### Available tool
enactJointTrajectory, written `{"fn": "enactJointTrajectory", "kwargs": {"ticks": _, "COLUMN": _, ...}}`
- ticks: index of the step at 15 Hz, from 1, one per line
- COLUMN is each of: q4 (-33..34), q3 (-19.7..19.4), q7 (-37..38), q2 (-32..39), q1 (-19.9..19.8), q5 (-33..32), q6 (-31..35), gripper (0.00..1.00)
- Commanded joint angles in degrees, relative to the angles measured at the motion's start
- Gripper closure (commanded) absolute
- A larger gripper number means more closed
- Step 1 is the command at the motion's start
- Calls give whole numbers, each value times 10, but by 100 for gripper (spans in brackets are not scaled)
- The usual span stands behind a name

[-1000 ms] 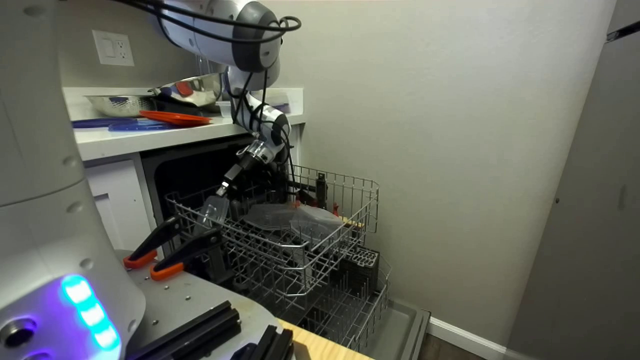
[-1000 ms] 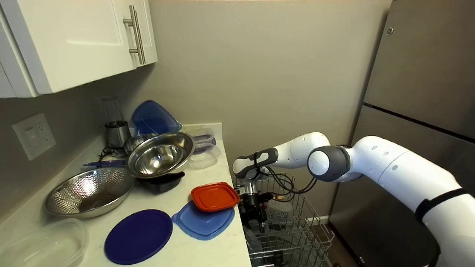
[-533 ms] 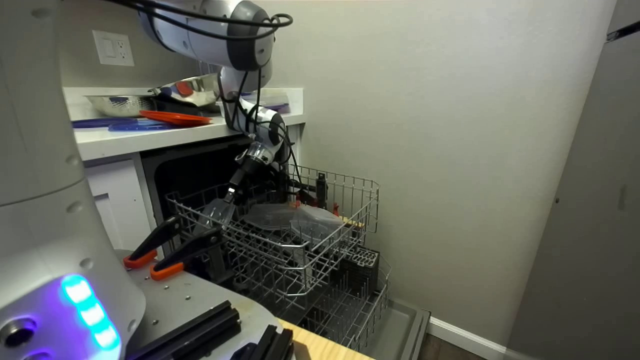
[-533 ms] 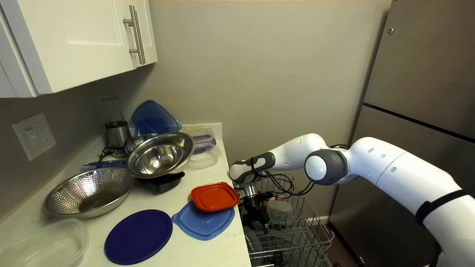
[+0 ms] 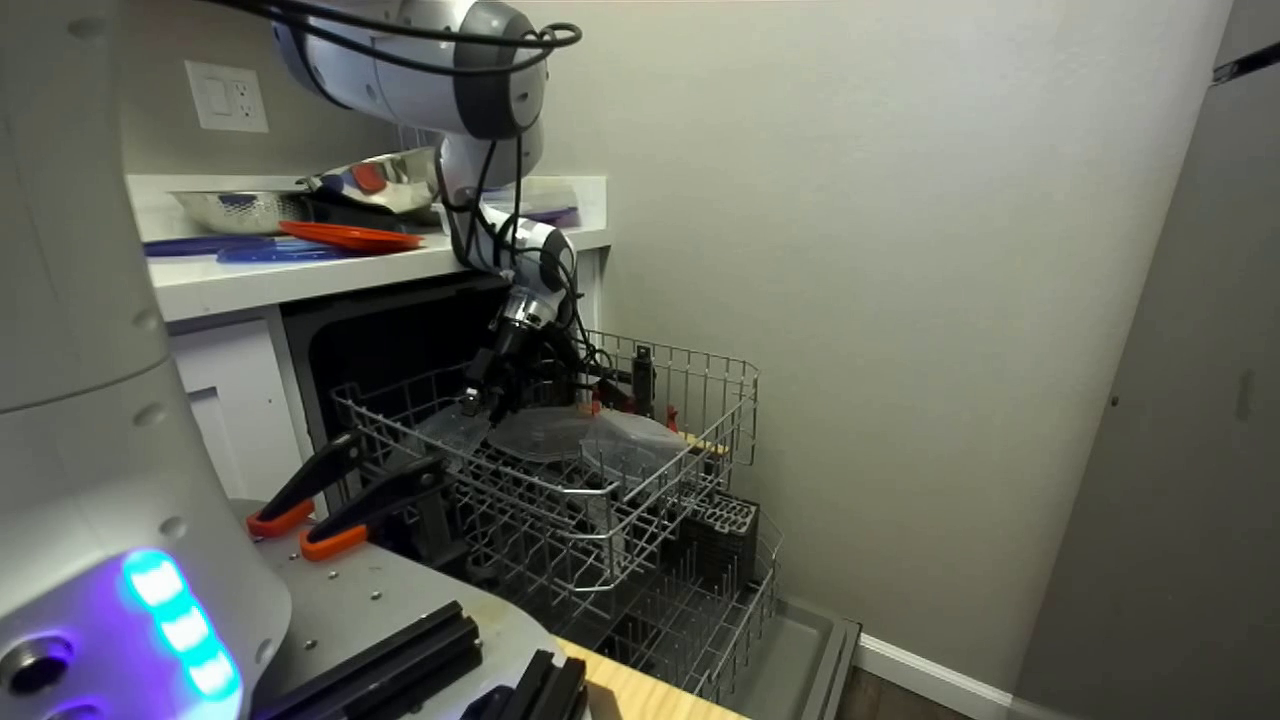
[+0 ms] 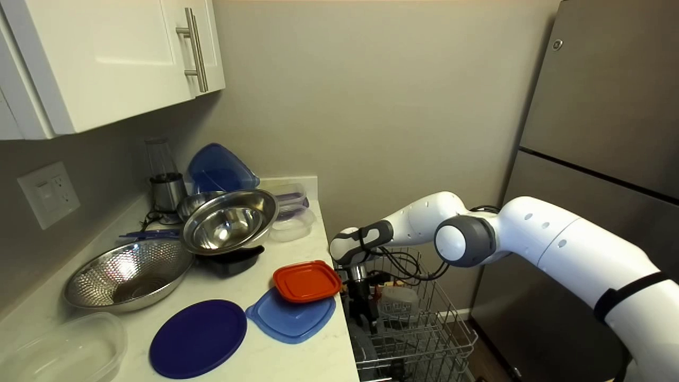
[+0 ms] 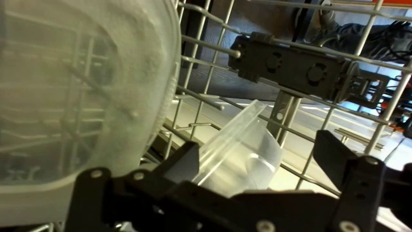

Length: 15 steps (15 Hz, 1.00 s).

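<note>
My gripper [image 7: 257,154] is open in the wrist view, its black fingers standing wide apart. A small clear plastic container [image 7: 244,158] lies tilted between them, its rim beside the left finger; I cannot tell whether they touch. In an exterior view the gripper [image 5: 485,405] is low over the upper dishwasher rack [image 5: 610,540], just above the clear container [image 5: 450,430]. The gripper [image 6: 371,321] also shows beside the counter edge. A larger cloudy container [image 7: 141,77] fills the left of the wrist view, close to the left finger. More clear containers [image 5: 630,440] lie in the rack.
The white counter [image 6: 318,355] overhangs beside the arm. It bears a red lid [image 6: 307,281], a light blue lid [image 6: 292,318], a dark blue lid [image 6: 198,338], steel bowls [image 6: 228,225] and a colander [image 6: 127,276]. Wire rack walls surround the gripper. A lower rack [image 5: 690,640] is beneath.
The gripper moved down into the upper rack by the small clear container and stayed open. The container now lies lower and flatter. The wrist has turned slightly.
</note>
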Motion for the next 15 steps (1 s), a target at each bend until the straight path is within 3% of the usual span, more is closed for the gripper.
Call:
{"fn": "enactJointTrajectory", "kwargs": {"ticks": 1, "q4": -39, "q3": -28, "q7": 91, "q2": -14, "q1": 24, "q5": -8, "q6": 49, "gripper": 0}}
{"fn": "enactJointTrajectory", "kwargs": {"ticks": 9, "q4": -44, "q3": -41, "q7": 193, "q2": -18, "q1": 29, "q5": -6, "q6": 62, "gripper": 0}}
{"fn": "enactJointTrajectory", "kwargs": {"ticks": 13, "q4": -75, "q3": -34, "q7": 243, "q2": -37, "q1": 28, "q5": 7, "q6": 113, "gripper": 0}}
{"fn": "enactJointTrajectory", "kwargs": {"ticks": 15, "q4": -104, "q3": -23, "q7": 231, "q2": -56, "q1": 20, "q5": 17, "q6": 128, "gripper": 0}}
